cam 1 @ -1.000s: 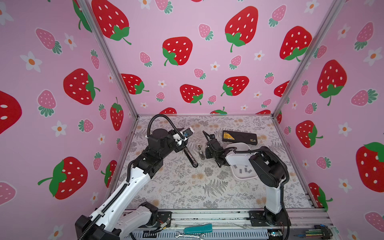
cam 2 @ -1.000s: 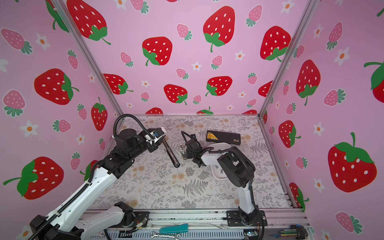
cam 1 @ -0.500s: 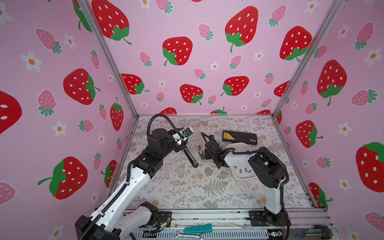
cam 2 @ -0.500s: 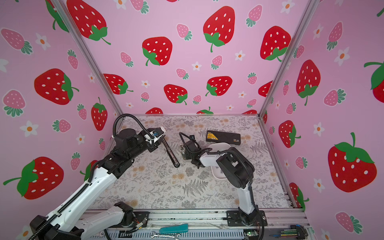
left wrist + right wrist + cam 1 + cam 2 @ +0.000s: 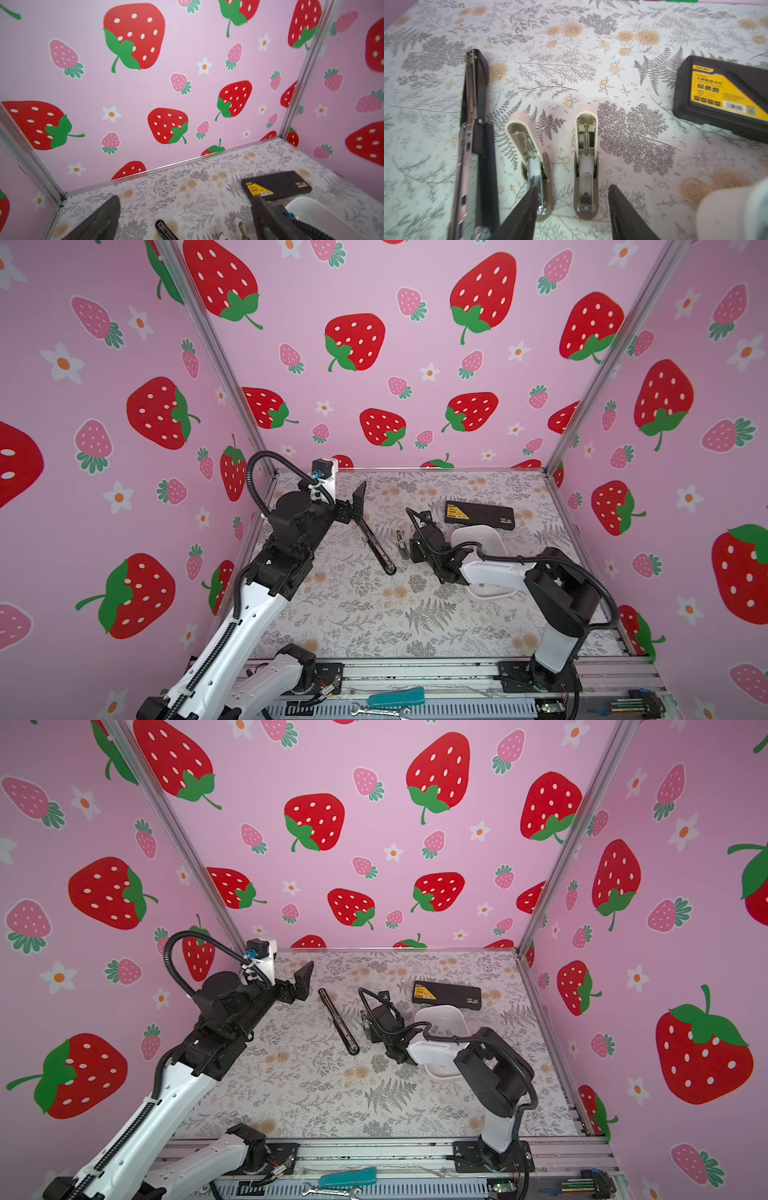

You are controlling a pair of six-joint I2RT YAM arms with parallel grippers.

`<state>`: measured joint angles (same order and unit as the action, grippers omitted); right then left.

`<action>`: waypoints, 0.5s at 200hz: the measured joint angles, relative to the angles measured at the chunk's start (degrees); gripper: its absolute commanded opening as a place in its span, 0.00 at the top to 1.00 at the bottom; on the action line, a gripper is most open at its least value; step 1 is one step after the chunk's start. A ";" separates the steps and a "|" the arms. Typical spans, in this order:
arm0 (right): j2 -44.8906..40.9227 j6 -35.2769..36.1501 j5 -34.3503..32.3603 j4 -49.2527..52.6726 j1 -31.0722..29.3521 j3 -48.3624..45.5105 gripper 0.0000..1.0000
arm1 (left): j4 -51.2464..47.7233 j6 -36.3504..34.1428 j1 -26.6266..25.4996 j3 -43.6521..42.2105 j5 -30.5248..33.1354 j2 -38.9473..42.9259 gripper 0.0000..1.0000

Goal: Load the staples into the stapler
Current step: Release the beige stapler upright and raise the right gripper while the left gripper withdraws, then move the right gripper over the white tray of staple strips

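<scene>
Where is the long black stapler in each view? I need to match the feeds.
In a top view: long black stapler lies diagonal, mid-table, between the arms.
In a top view: same spot.
Left wrist: only its end, between the fingers.
Right wrist: lying open, beside two beige staplers.
Shared landmark: black yellow-labelled case.

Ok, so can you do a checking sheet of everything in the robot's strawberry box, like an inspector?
Surface: fern-and-flower table, no spills seen.
Job's things: long black stapler lying open; two small beige staplers open, side by side; grey staples in the white tray.
Clutter: black case with a yellow label, near the back.
Grippers: left gripper open wide, empty; right gripper open, jaws either side of one beige stapler.
Cables: black cable hose looping on the left arm, none seen snagged.
Surroundings: pink strawberry walls; spanner and teal tool on the front rail.
</scene>
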<state>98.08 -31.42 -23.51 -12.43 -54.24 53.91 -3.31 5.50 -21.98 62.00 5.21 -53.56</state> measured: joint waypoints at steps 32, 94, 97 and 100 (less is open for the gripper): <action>-11.02 1.73 -1.68 0.15 0.26 -6.62 0.37 | -1.38 13.40 0.02 -5.18 0.59 8.22 0.01; -35.08 5.66 -7.23 2.99 3.82 -18.40 0.31 | -1.18 18.73 0.02 -33.22 -1.66 15.56 0.02; -35.89 5.75 -7.58 3.32 4.07 -18.93 0.32 | -1.16 18.40 0.02 -34.18 -1.68 15.30 0.01; -37.20 5.95 -8.11 3.61 4.52 -19.65 0.32 | -0.98 18.32 0.02 -35.23 -1.75 14.88 0.01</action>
<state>60.88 -25.47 -31.62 -8.82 -49.71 34.26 -4.29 23.81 -21.96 26.76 3.46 -38.68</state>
